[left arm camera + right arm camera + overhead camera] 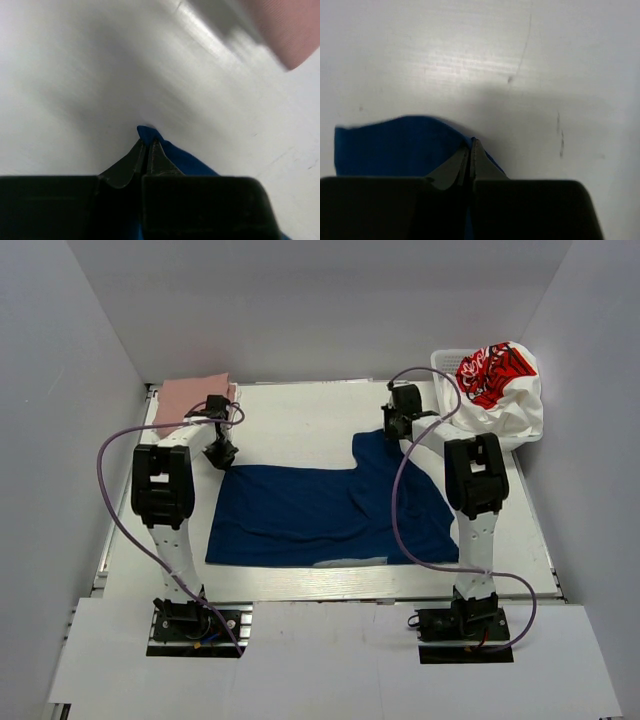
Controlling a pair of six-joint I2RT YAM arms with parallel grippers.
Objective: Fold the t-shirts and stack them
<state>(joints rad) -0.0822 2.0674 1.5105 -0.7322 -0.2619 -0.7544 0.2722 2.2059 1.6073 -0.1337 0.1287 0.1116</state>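
Observation:
The navy blue t-shirt (pixel 320 508) lies spread on the white table, a strip of white showing at its near edge. My left gripper (pixel 226 453) is shut on its far left corner (pixel 150 134). My right gripper (pixel 392 430) is shut on its far right edge (pixel 400 145). A folded dusty-pink t-shirt (pixel 192 398) lies at the far left corner and shows in the left wrist view (pixel 292 30). A white t-shirt with red graphic (pixel 500 385) is heaped in the basket at the far right.
The white lattice basket (pixel 443 362) stands at the far right corner by the right wall. Purple cables loop off both arms. Grey walls close in the table (pixel 300 415) on three sides.

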